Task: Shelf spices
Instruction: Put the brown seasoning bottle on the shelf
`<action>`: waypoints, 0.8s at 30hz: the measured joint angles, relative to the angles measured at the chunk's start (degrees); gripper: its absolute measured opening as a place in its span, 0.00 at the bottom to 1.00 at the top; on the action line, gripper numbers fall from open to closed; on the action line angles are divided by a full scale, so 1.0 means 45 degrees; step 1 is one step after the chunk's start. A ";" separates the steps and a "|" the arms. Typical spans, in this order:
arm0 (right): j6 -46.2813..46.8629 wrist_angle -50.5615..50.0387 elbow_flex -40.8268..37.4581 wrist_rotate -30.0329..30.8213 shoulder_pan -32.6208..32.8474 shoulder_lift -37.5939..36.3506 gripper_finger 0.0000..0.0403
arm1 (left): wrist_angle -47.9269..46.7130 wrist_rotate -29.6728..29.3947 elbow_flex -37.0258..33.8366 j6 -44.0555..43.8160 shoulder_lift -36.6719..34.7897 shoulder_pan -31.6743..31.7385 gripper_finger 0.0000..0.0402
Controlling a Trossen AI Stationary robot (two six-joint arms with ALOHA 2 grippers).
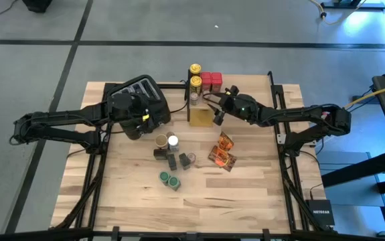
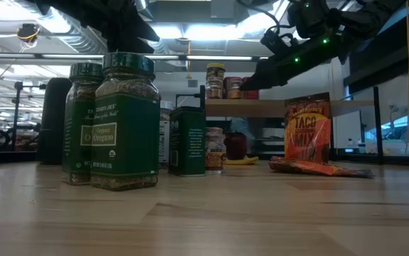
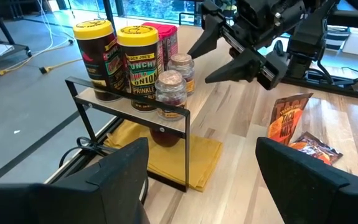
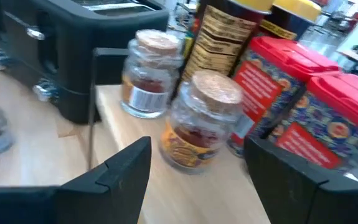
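Clearly the cork-topped glass jars (image 4: 198, 121) on the shelf (image 3: 135, 109) are light, slick, breakable; grip mid-body. Right hand (image 1: 217, 107) hovers at three o'clock, fingers apart, empty.

Two green jars (image 2: 112, 121), two packets (image 1: 223, 152)

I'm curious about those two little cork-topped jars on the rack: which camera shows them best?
The right wrist view: the cork-topped jars fill it, labels visible. The left wrist view shows them smaller on the shelf. High view: tiny. Low view: can't make them out.
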 joint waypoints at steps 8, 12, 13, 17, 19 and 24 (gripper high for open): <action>0.0012 0.0357 0.0000 -0.0168 0.0002 0.0469 0.65 | 0.0012 -0.0001 0.0000 0.0082 -0.0001 -0.0001 0.72; 0.0032 0.0510 0.0000 -0.0198 0.0005 0.0680 0.65 | 0.0010 0.0002 0.0000 0.0082 0.0002 -0.0003 0.72; 0.0032 0.0530 0.0000 -0.0279 0.0005 0.0680 0.65 | 0.0005 0.0002 0.0000 0.0082 0.0002 -0.0003 0.72; 0.0042 0.0574 0.0000 -0.0758 0.0010 0.0680 0.65 | 0.0007 -0.0002 0.0000 0.0086 0.0001 -0.0003 0.72; 0.0114 0.0583 0.0000 -0.1302 0.0010 0.0680 0.65 | -0.0007 -0.0002 0.0000 0.0086 0.0002 -0.0003 0.72; 0.0356 0.0508 0.0000 -0.2778 0.0010 0.0680 0.65 | 0.0000 -0.0002 0.0000 0.0086 0.0002 -0.0003 0.72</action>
